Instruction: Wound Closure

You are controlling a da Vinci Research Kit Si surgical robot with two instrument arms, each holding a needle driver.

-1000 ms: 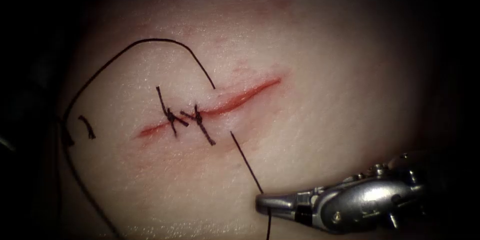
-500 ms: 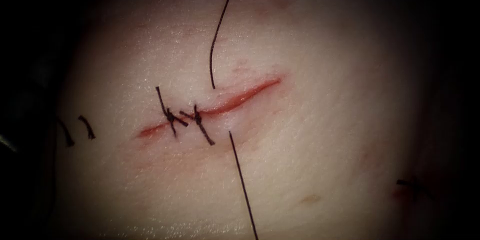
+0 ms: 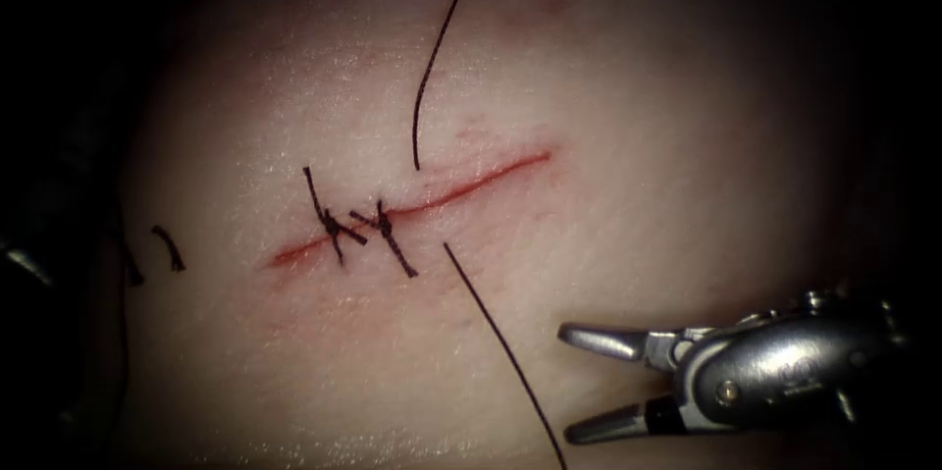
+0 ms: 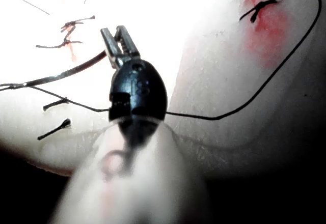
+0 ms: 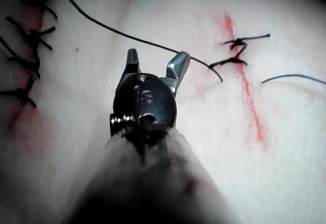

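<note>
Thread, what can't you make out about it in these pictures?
- Endoscope view: upper thread, far end cut off by the top edge.
- Endoscope view: lower thread, far end cut off by the bottom edge, beside the open, empty right tool.
- Left wrist view: thread, course hidden behind the left tool.

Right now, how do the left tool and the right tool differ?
The right tool's fingers are spread wide; the left tool's fingers look shut. The thread passes behind the left tool; the right tool holds nothing, and the thread lies apart from it. Both are over the tissue.
</note>
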